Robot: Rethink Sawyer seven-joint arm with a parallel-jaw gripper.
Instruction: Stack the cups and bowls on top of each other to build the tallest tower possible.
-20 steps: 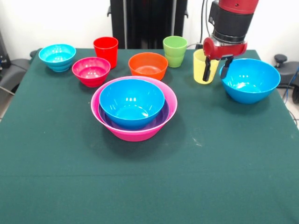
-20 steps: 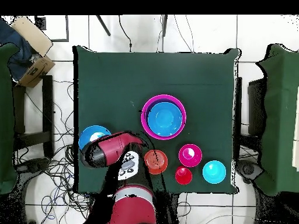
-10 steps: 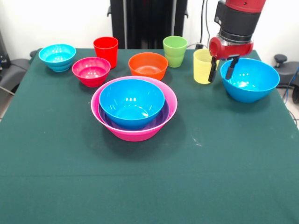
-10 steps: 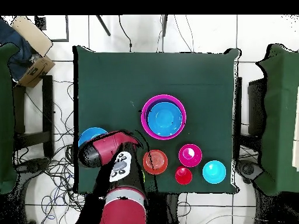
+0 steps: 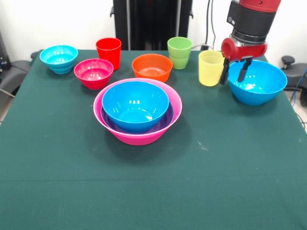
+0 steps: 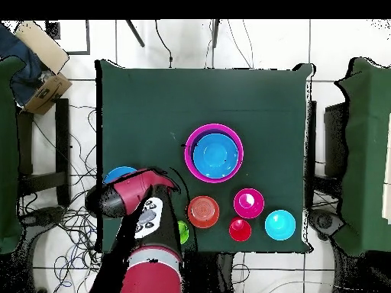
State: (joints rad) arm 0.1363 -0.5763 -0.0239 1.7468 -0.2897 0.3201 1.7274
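Observation:
The tower stands mid-table: a pink bowl [image 5: 139,139] [image 6: 238,152] holding a purple bowl [image 5: 166,120] and a blue bowl [image 5: 134,104] [image 6: 214,154]. A second blue bowl [image 5: 259,84] [image 6: 114,175] sits at the right in the front view. My gripper [image 5: 233,74] is open over its left rim, one finger outside the bowl and one inside, holding nothing. Just left of it stands the yellow cup [image 5: 210,68]. Along the back are the green cup [image 5: 180,52] [image 6: 183,231], orange bowl [image 5: 152,67] [image 6: 203,211], red cup [image 5: 109,51] [image 6: 240,229], magenta bowl [image 5: 93,73] [image 6: 248,203] and cyan bowl [image 5: 59,58] [image 6: 280,224].
The green table cloth [image 5: 153,191] stretches from the tower to the front edge. In the overhead view my arm [image 6: 130,194] covers the yellow cup and much of the second blue bowl. A cardboard box [image 6: 42,69] lies off the table.
My gripper has shifted right in the front view, from in front of the yellow cup to over the blue bowl's left rim. The cups and bowls have not moved.

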